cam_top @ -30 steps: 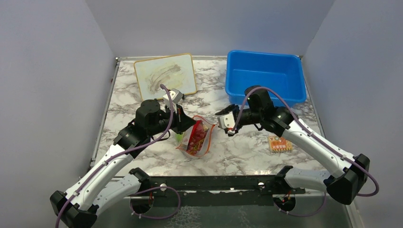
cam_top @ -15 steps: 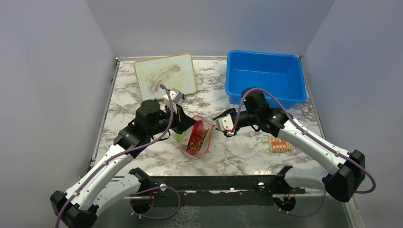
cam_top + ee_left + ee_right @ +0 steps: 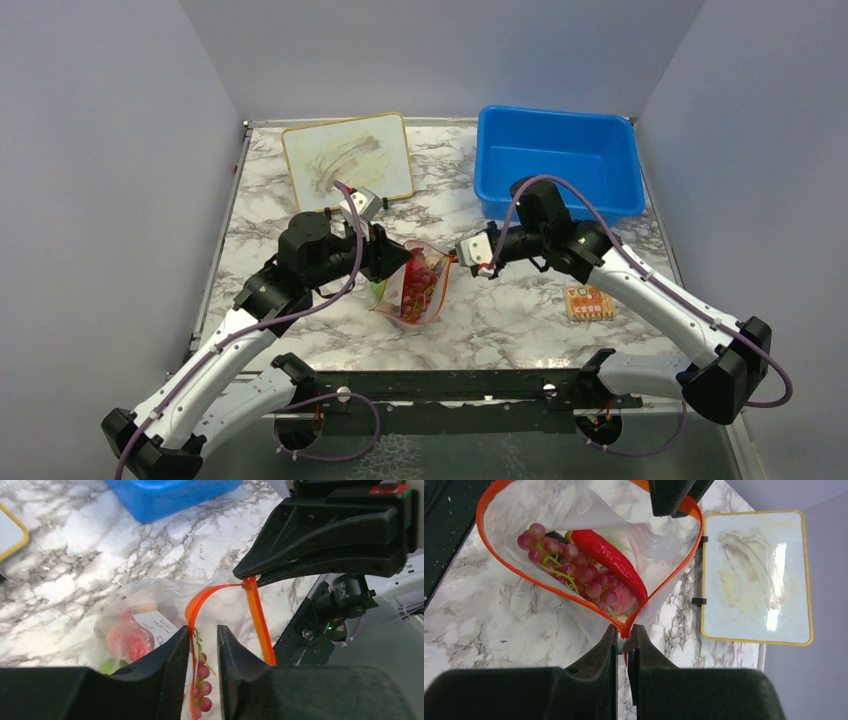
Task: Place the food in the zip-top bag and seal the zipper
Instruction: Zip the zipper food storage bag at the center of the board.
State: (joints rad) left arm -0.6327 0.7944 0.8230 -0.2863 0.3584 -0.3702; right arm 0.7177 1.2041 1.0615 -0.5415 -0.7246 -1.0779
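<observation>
Food (image 3: 589, 575) bagged, sealing stage: right gripper (image 3: 623, 630) pinches zipper (image 3: 257, 615) end, left gripper (image 3: 202, 632) straddles it loosely; next, clamp and slide.

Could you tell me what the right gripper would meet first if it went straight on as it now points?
Clamped on the zipper, the right gripper points into the open zip-top bag; it would likely meet the red chili and grapes first, though depth is unclear.

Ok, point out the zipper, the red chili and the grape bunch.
zipper (image 3: 258, 617), left wrist view, on the strip's right run.
red chili (image 3: 608, 562), right wrist view, mid-body.
grape bunch (image 3: 580, 575), right wrist view, a central grape.
</observation>
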